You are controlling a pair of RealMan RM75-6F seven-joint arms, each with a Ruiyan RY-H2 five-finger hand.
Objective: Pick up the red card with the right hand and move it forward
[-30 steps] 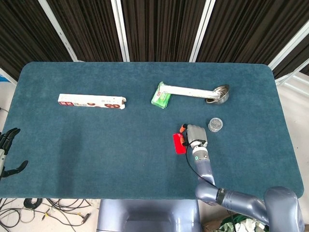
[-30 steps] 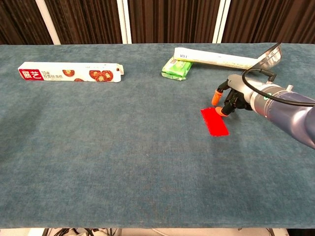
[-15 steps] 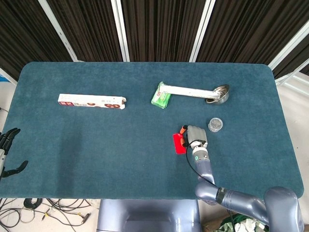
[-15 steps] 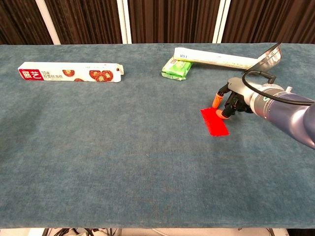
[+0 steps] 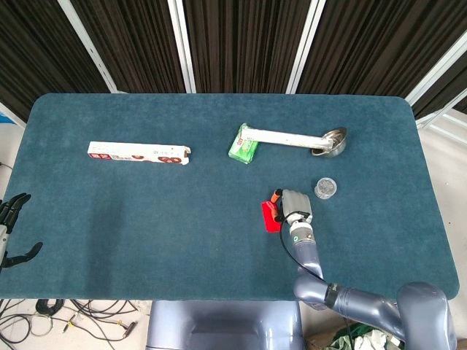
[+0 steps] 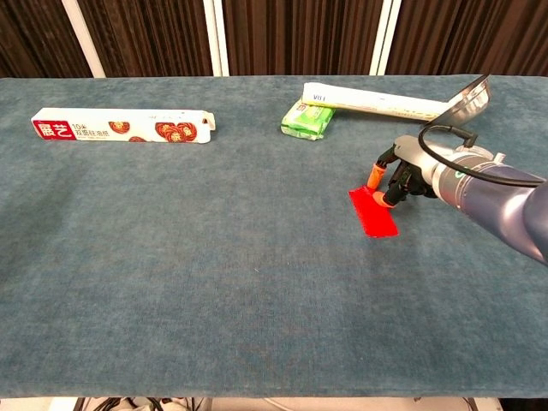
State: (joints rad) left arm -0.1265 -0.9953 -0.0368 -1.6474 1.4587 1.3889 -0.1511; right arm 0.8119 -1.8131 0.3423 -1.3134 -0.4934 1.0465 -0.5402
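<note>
The red card (image 6: 372,211) (image 5: 271,216) lies on the blue table cloth, right of the middle. My right hand (image 6: 401,175) (image 5: 292,205) sits at the card's far right corner. Its orange-tipped fingertips (image 6: 375,177) are down at the card's edge but still open, while the card still lies almost flat. My left hand (image 5: 12,227) hangs off the table's left side with its fingers spread and nothing in it.
A green packet (image 6: 307,119) and a long-handled ladle (image 6: 390,103) lie beyond the right hand. In the head view a small round lid (image 5: 325,187) sits just right of the hand. A long printed box (image 6: 122,127) lies at the far left.
The right hand's fingertips have come down still open at the card's far corner. The card has stayed in place. The left hand has not moved.
</note>
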